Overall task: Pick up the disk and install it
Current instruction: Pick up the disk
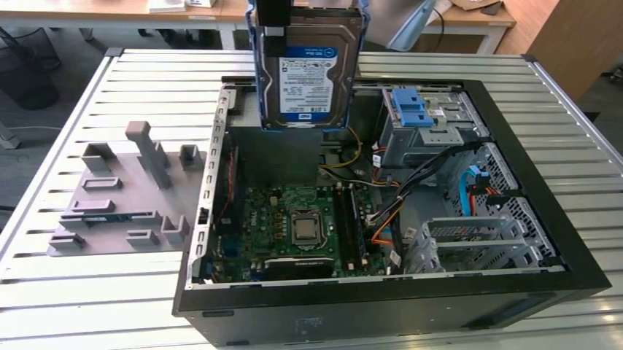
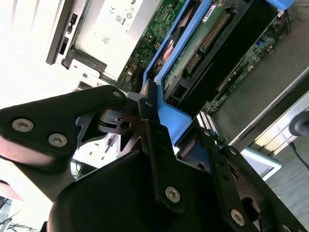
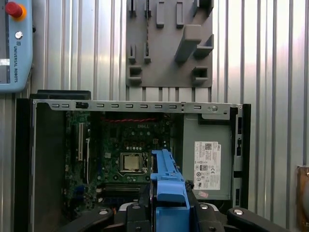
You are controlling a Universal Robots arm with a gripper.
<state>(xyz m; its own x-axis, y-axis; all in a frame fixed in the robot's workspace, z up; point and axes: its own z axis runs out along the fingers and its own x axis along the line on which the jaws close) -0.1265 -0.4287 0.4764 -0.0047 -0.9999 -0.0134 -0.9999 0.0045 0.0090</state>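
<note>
Gripper (image 2: 169, 123) clamps the disk (image 1: 309, 69) by its blue frame, upright in the air above the open computer case (image 1: 389, 310) near the tabletop's (image 1: 98, 306) far edge; gripped so thinly, it could tilt or slip and strike the cables (image 1: 428, 171) below

disk (image 1: 309, 73) top running off exterior view's upper edge; end effector (image 1: 277, 13) getting cropped there too. disk blocking part of computer case (image 1: 574, 281) interior behind it. in second wrist view, black end effector links covering disk's near end, far end running out of frame. in first wrist view, picture edge cutting disk and end effector links; pendant (image 3: 14, 48) getting cropped at edge. disk label print coming out too small to tell.
</note>
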